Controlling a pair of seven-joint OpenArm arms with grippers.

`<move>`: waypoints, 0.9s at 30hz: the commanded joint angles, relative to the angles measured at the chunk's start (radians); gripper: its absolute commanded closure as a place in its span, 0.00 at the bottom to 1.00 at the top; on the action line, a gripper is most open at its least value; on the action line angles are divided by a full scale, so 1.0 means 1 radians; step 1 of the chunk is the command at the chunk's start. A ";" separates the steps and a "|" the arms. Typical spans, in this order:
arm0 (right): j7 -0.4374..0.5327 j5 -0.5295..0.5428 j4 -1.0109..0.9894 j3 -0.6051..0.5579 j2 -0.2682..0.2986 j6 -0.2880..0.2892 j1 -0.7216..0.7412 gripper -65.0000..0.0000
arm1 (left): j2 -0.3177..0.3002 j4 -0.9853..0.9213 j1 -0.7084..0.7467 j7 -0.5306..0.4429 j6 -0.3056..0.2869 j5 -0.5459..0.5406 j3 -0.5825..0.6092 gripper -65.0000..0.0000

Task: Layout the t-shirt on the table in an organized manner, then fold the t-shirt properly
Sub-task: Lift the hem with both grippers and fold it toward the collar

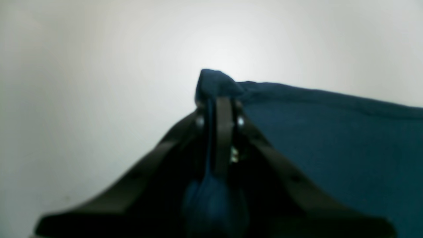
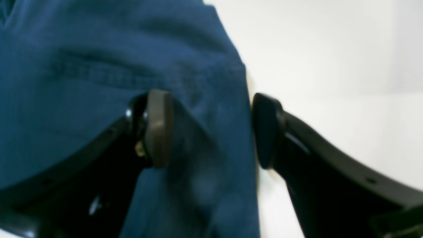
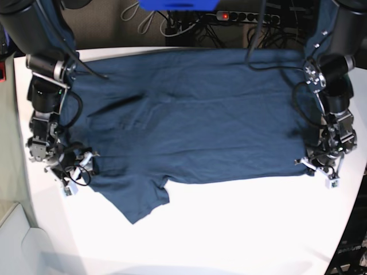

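While the t-shirt [image 3: 195, 114] lies spread across the table [image 3: 229, 229] — one sleeve pointing toward the near edge — the left gripper [image 1: 219, 102] is clamped on a bunched corner of the cloth. The right gripper [image 2: 211, 129] stands with its pads [image 2: 158, 127] parted, a fold of fabric loose between them.

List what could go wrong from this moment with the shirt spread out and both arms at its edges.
1. The left end effector is clamped on a corner of the t-shirt; pulling could drag the spread cloth askew.
2. The right end effector stands open with cloth between its pads; lifting away might snag the fabric.
3. One sleeve lies angled with creases nearby on the table, so a fold now may come out uneven.
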 commanded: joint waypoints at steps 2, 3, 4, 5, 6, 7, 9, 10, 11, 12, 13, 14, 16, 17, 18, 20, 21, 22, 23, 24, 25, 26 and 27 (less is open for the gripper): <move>0.030 0.011 -0.008 -0.001 0.011 -0.004 0.027 0.45 | -0.002 -0.001 -0.005 0.052 -0.006 0.020 0.001 0.95; 0.033 0.011 -0.020 -0.001 0.013 -0.004 0.027 0.50 | -0.004 -0.001 -0.005 0.052 -0.006 0.020 0.003 0.95; 0.033 0.011 -0.030 -0.001 0.013 -0.004 0.029 0.56 | -0.004 -0.001 -0.005 0.052 -0.006 0.020 0.003 0.95; 0.033 0.011 -0.031 -0.001 0.013 -0.004 0.030 0.63 | -0.004 -0.001 -0.005 0.052 -0.006 0.020 0.003 0.95; 0.033 0.011 -0.030 -0.001 0.013 -0.004 0.030 0.72 | -0.004 -0.001 -0.005 0.052 -0.008 0.020 0.003 0.95; 0.033 0.011 -0.028 -0.001 0.013 -0.004 0.030 0.83 | -0.004 -0.001 -0.005 0.052 -0.009 0.022 0.003 0.95; 0.032 0.011 -0.028 -0.001 0.013 -0.004 0.035 1.00 | -0.004 0.000 -0.005 0.053 -0.012 0.022 0.003 0.95; 0.027 0.011 -0.028 -0.001 0.013 -0.004 0.037 1.00 | -0.004 0.005 -0.005 0.053 -0.012 0.022 0.003 0.95; 0.026 0.011 -0.028 -0.001 0.013 -0.004 0.037 1.00 | -0.004 0.008 -0.005 0.058 -0.014 0.020 0.003 0.95; 0.026 0.011 -0.025 -0.001 0.013 -0.004 0.038 1.00 | -0.004 0.008 -0.005 0.059 -0.014 0.020 0.003 0.95; 0.026 0.011 -0.016 -0.001 0.014 -0.004 0.038 1.00 | -0.004 0.009 -0.005 0.059 -0.015 0.020 0.003 0.95; 0.023 0.011 0.006 -0.001 0.020 -0.004 0.034 1.00 | -0.002 0.009 -0.005 0.061 -0.015 0.020 0.003 0.95; 0.021 0.011 0.047 0.002 0.023 -0.004 0.029 1.00 | -0.002 0.011 -0.008 0.061 -0.015 0.020 0.001 0.95; 0.015 0.011 0.062 0.004 0.025 -0.004 0.027 1.00 | -0.002 0.011 -0.010 0.061 -0.017 0.019 0.001 0.95; -0.005 0.011 0.076 0.005 0.026 -0.004 0.027 1.00 | -0.002 0.022 -0.011 0.062 -0.017 0.019 0.001 0.95; -0.046 0.011 0.101 0.005 0.029 -0.004 0.027 1.00 | 0.000 0.075 -0.011 0.079 -0.018 0.019 0.001 0.95; -0.060 0.011 0.118 0.007 0.040 -0.004 0.027 1.00 | 0.001 0.105 -0.010 0.104 -0.018 0.019 0.001 0.95; -0.071 0.011 0.135 0.007 0.046 -0.004 0.026 1.00 | 0.012 0.137 -0.008 0.134 -0.020 0.017 0.001 0.95; -0.080 0.012 0.153 0.008 0.049 -0.004 0.012 1.00 | 0.026 0.180 -0.007 0.170 -0.026 0.016 -0.003 0.95; -0.085 0.012 0.176 0.008 0.049 -0.004 -0.003 1.00 | 0.033 0.223 -0.005 0.197 -0.052 0.009 -0.003 0.95; -0.088 0.012 0.211 0.008 0.049 -0.004 -0.022 1.00 | 0.041 0.259 -0.005 0.220 -0.084 0.000 -0.003 0.95; -0.088 0.012 0.247 0.008 0.046 -0.004 -0.037 1.00 | 0.044 0.287 -0.004 0.243 -0.101 -0.003 -0.002 0.95; -0.089 0.012 0.283 0.008 0.046 -0.004 -0.060 1.00 | 0.053 0.315 0.001 0.269 -0.117 -0.003 0.000 0.95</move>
